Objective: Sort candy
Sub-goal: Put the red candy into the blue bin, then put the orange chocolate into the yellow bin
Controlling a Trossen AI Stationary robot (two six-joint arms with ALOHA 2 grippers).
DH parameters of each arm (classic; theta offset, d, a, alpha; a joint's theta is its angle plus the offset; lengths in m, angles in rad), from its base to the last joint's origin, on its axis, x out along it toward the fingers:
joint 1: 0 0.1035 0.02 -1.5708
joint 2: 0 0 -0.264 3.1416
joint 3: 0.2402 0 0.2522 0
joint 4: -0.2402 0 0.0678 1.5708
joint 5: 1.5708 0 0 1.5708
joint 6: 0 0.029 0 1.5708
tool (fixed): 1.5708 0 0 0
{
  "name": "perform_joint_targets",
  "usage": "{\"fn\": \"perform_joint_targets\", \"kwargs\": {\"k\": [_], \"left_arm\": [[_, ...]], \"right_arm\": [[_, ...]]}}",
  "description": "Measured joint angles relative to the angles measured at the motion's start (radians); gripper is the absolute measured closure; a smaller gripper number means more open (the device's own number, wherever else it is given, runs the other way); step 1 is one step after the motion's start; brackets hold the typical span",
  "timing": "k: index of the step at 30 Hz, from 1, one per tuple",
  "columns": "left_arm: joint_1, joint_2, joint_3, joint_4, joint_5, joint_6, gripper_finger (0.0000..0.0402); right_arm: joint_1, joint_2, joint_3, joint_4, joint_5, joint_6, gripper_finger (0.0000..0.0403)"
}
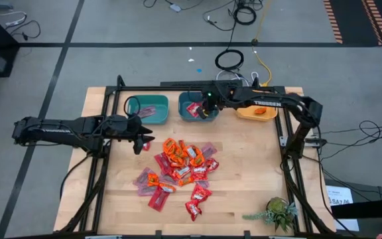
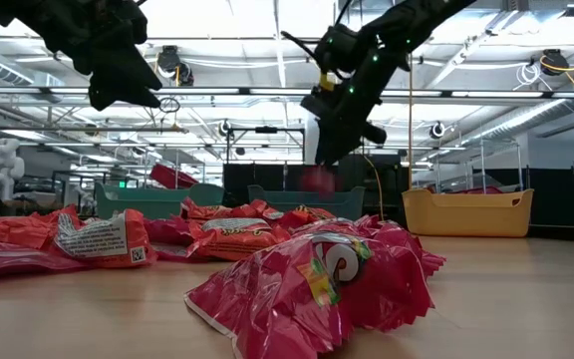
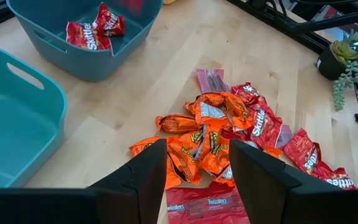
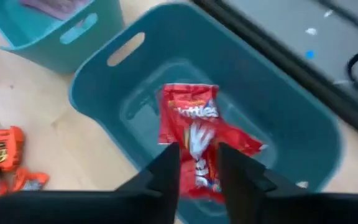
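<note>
Candy point(image 1: 181, 166) lies mostly unsorted, a loose heap of red, orange and pinkish-mauve packets in the middle of the desk point(image 1: 244, 192), just in front of the left claw point(image 3: 197, 171) and well apart from the right claw point(image 4: 197, 165). Sorting looks, by my judgement, only begun: a few red packets point(image 4: 194, 124) sit in the middle teal bin point(image 4: 291, 112), something orange shows in the yellow bin point(image 1: 257, 112), and one mauve piece seems to lie in the left teal bin point(image 1: 146, 108). The bulk is left to do.

The right claw hangs over the middle teal bin, directly above the red packets there. Its fingers are parted with nothing pinched between them, and a red blur beneath it in the low view may be a packet dropping, though I cannot be sure. The left claw hovers near the heap's edge beside the left teal bin, fingers partly open and empty, orange packets just ahead of it.

The desk is pale wood inside a dark metal frame, with a small potted plant point(image 1: 278, 214) at one near corner. Around it is grey floor with cables, and the low view shows a large workshop hall with ceiling lights and racks.
</note>
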Motion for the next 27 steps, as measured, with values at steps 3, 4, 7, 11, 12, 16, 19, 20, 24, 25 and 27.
{"fn": "perform_joint_targets", "kwargs": {"k": [3,4,7,11,12,16,19,20,24,25,27], "left_arm": [[0.000,0.000,0.000,0.000,0.000,-0.001,0.0218],[0.000,0.000,0.000,0.000,0.000,-0.001,0.0218],[0.000,0.000,0.000,0.000,0.000,0.001,0.0218],[0.000,0.000,0.000,0.000,0.000,0.007,0.0218],[0.000,0.000,0.000,0.000,0.000,0.007,0.0218],[0.000,0.000,0.000,0.000,0.000,0.008,0.0218],[0.000,0.000,0.000,0.001,-0.001,0.008,0.0218],[0.000,0.000,0.000,0.000,-0.004,0.008,0.0218],[0.000,0.000,0.000,0.000,-0.028,0.009,0.0218],[0.000,0.000,0.000,0.001,-0.033,0.009,0.0218],[0.000,0.000,0.000,0.000,-0.035,0.009,0.0218]], "right_arm": [[-0.011,0.000,0.001,0.003,-0.025,-0.001,0.0247],[-0.011,0.001,0.001,0.002,-0.024,-0.001,0.0233],[-0.015,-0.008,0.001,-0.006,-0.025,-0.014,0.0194],[-0.015,-0.048,0.001,-0.048,-0.026,-0.026,0.0154],[-0.015,-0.057,0.001,-0.062,-0.026,-0.027,0.0147],[-0.015,-0.105,0.001,-0.129,-0.026,-0.028,0.0131],[-0.005,-0.129,0.001,-0.156,-0.026,-0.006,0.0129],[0.002,-0.133,0.001,-0.156,-0.026,0.004,0.0130],[0.038,-0.141,0.001,-0.142,-0.030,0.014,0.0132],[0.049,-0.141,0.001,-0.137,-0.030,0.011,0.0132],[0.070,-0.141,0.001,-0.133,-0.030,0.002,0.0132]]}}
